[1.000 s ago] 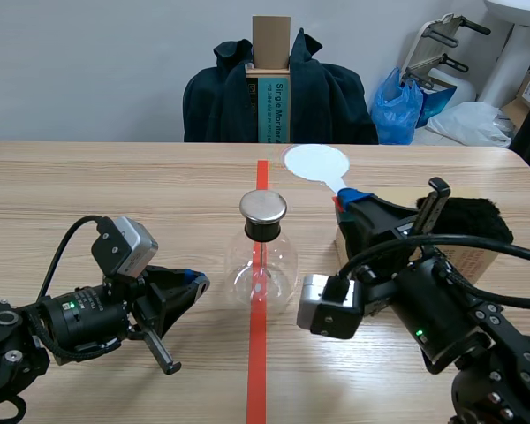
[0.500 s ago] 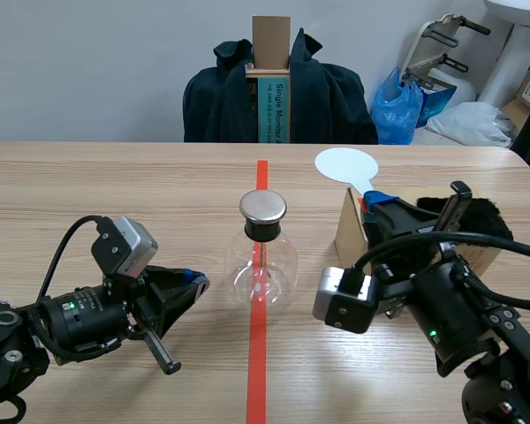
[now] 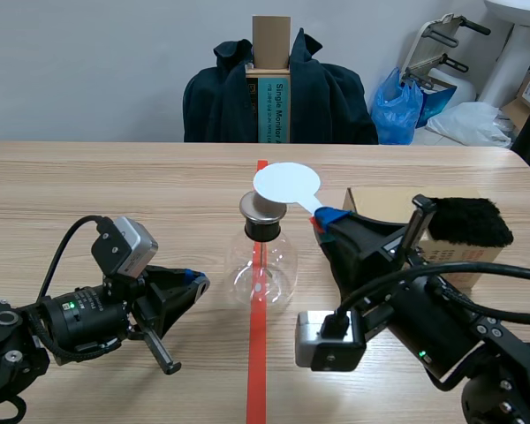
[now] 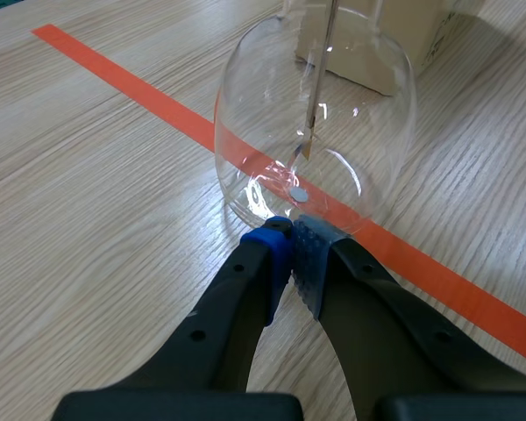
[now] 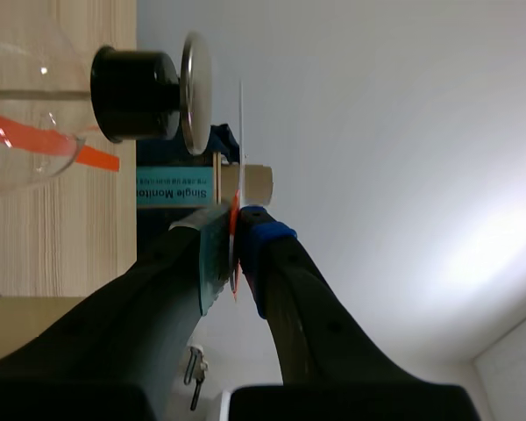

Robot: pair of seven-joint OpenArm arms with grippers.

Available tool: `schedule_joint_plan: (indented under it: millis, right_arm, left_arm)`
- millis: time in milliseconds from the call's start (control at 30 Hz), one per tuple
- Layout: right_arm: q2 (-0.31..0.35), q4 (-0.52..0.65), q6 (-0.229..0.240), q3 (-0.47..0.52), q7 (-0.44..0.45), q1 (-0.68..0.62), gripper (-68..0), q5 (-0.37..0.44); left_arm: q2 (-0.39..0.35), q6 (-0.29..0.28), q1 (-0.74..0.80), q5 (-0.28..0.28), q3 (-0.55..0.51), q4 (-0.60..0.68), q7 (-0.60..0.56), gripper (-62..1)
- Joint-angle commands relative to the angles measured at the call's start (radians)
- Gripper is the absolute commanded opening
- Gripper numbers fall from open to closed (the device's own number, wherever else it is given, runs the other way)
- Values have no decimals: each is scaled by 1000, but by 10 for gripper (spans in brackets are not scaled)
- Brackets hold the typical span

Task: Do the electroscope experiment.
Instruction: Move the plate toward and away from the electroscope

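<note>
The flask (image 3: 261, 256) stands mid-table on the tape (image 3: 257, 371). The right gripper (image 3: 329, 218) pinches a white disc (image 3: 286, 183), held just over its cap (image 3: 263, 208). The left gripper (image 3: 193, 283), fingers closed empty, lies just left.

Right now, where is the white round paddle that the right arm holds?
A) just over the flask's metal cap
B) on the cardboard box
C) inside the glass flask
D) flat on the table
A: held by the right tool, the white paddle hangs close over the metal cap of the glass flask.
</note>
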Motion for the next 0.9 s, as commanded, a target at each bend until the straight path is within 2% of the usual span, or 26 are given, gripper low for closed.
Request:
schedule_joint_plan:
  millis: [0,233,567,700,800,867]
  right_arm:
    - [8,28,-7,12,15,10,-669,0]
    - [7,28,-7,11,86,10,-669,0]
    - [7,28,-7,11,95,10,-669,0]
    - [7,28,-5,11,64,9,-669,1]
    - [7,28,24,11,-3,9,-669,1]
    - [7,28,24,11,-58,9,-669,1]
  left_arm:
    - [5,2,-8,-10,-2,12,-13,-590]
    - [5,2,-8,-10,-2,12,-13,-590]
    - [5,2,-8,-10,-2,12,-13,-590]
    - [5,2,-8,-10,-2,12,-13,-590]
    - [5,2,-8,-10,-2,12,-13,-590]
    - [5,2,-8,-10,-2,12,-13,-590]
